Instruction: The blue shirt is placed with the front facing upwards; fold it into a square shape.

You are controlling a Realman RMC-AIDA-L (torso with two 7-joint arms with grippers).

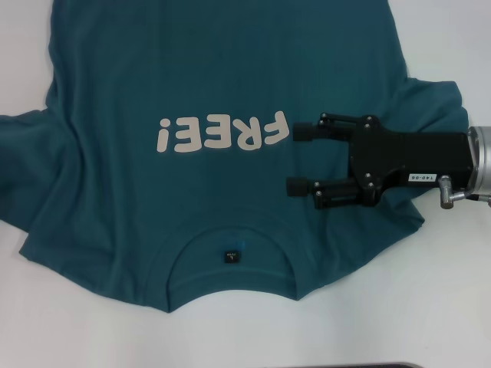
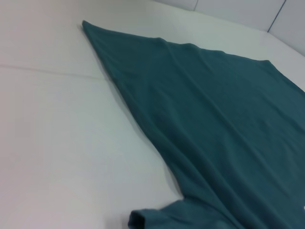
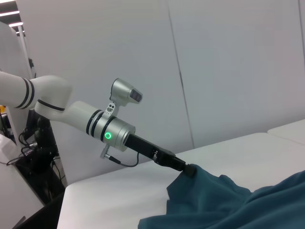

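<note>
The blue shirt (image 1: 192,77) lies spread front up on the white table, its off-white "FREE!" print (image 1: 222,134) reading upside down and its collar with the small dark label (image 1: 230,255) nearest me. My right gripper (image 1: 298,159) stands open over the shirt's right shoulder, fingertips just beside the print, nothing between them. My left gripper (image 3: 188,169) is outside the head view. The right wrist view shows it at the far sleeve, where the cloth (image 3: 214,195) rises to a peak in its tip. In the left wrist view the shirt's side (image 2: 214,119) runs away flat.
White table (image 1: 430,307) surrounds the shirt near the collar and at both sides. The right sleeve (image 1: 437,103) bunches behind the right gripper's black body. A dark edge (image 1: 345,366) shows at the table's near rim. White wall panels (image 3: 228,71) stand behind the left arm.
</note>
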